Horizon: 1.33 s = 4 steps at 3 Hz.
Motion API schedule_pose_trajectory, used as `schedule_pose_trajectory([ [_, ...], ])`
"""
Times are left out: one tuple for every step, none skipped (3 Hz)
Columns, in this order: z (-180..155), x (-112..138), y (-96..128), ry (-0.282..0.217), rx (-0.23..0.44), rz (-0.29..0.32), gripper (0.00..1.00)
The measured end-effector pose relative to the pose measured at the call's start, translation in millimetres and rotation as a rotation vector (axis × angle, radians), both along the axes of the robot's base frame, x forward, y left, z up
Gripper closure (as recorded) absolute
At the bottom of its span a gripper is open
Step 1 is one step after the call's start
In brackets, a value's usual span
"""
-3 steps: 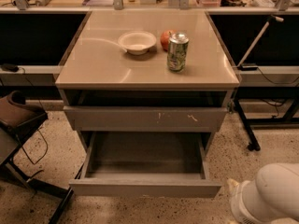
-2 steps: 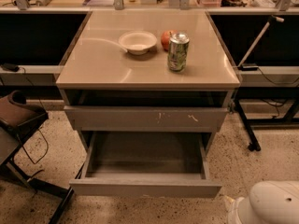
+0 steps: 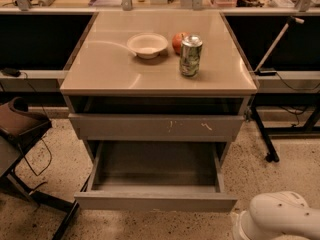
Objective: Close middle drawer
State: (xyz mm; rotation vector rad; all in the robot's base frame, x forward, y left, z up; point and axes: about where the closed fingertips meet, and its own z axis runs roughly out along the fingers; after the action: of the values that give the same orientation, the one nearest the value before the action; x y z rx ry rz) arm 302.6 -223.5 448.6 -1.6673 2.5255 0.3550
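Note:
The middle drawer point(image 3: 155, 202) is pulled far out of the grey cabinet. Its plain flat front faces me and its dark grey inside point(image 3: 156, 164) holds nothing. Above it, the grey front with white scratch marks point(image 3: 156, 127) sticks out a little from the cabinet. The lowest front is hidden under the open drawer. My gripper is out of view. Only a white rounded part of my arm point(image 3: 283, 217) shows at the bottom right, just right of the drawer's front corner and apart from it.
On the beige cabinet top point(image 3: 100, 69) stand a white bowl point(image 3: 147, 44), a red fruit point(image 3: 178, 42) and a green can point(image 3: 190, 55). A brown chair point(image 3: 20, 125) with dark legs stands at the left. A black stand leg point(image 3: 263, 138) is on the right.
The white arm part has sunk lower towards the bottom edge of the view. The drawers and the things on top have not moved.

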Motion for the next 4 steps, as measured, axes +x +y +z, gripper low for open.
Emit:
schedule_pose_trajectory([
  [-18, 27, 7, 0.014, 0.009, -0.005, 0.0],
  [-37, 53, 7, 0.051, 0.02, -0.038, 0.0],
  [-53, 81, 6, 0.089, 0.025, -0.073, 0.0],
  [-57, 111, 7, 0.103, 0.011, -0.098, 0.0],
])
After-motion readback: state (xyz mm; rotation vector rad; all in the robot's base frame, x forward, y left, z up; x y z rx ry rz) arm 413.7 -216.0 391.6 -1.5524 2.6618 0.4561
